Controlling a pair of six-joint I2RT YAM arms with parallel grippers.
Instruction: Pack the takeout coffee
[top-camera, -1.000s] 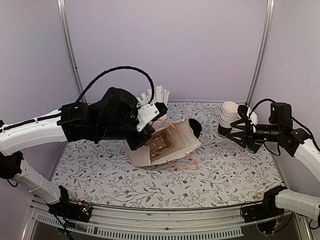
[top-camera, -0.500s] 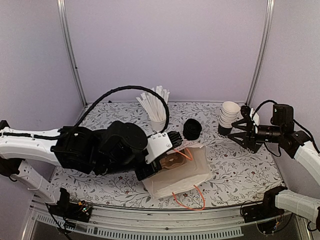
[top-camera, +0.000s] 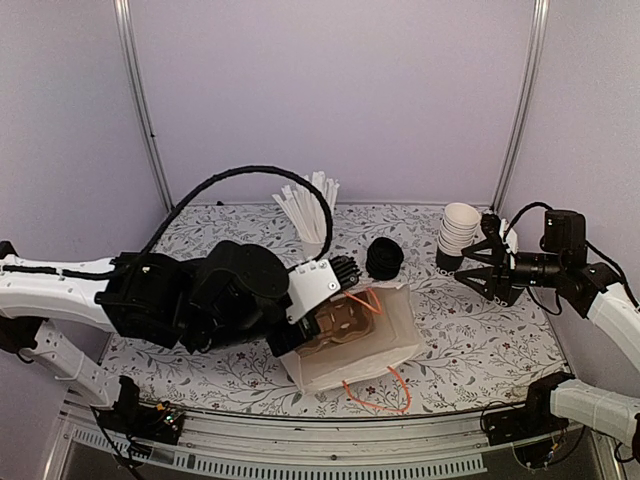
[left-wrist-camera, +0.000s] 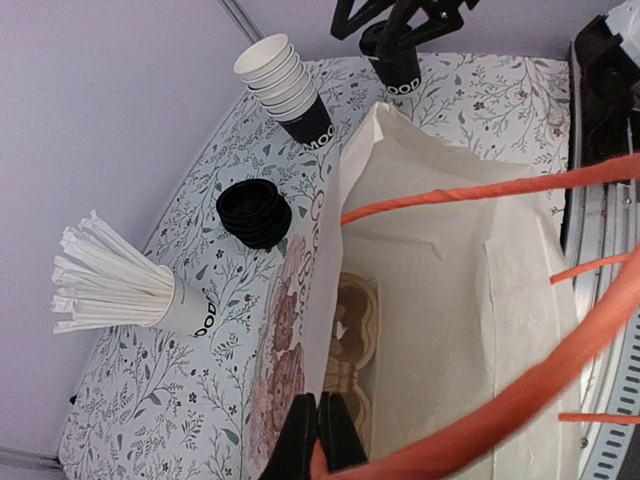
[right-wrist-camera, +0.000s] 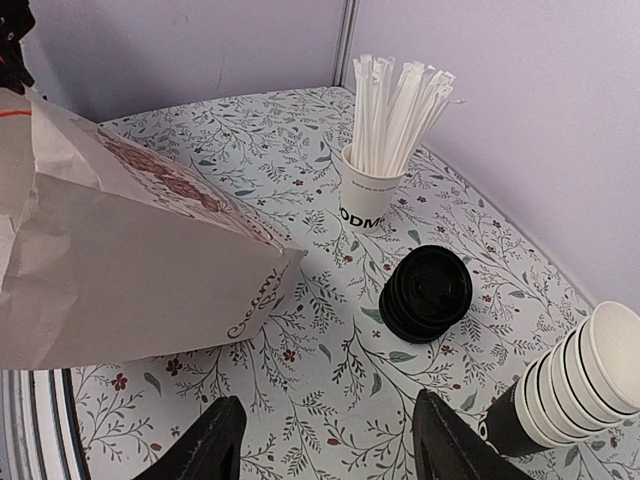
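Lower centre, left fingers (left-wrist-camera: 335, 435) pinch the orange-handled white paper bag (top-camera: 395, 330); right fingers (right-wrist-camera: 215, 440) spread wide, seemingly empty.

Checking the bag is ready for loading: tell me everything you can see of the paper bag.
The paper bag is white, with orange cord handles and a reddish print on one side. It is held tilted above the table, mouth open, a brown cardboard cup carrier inside. The left hand is shut on its rim.

Left gripper (left-wrist-camera: 318, 425) pinched, right gripper (right-wrist-camera: 325, 430) spread.
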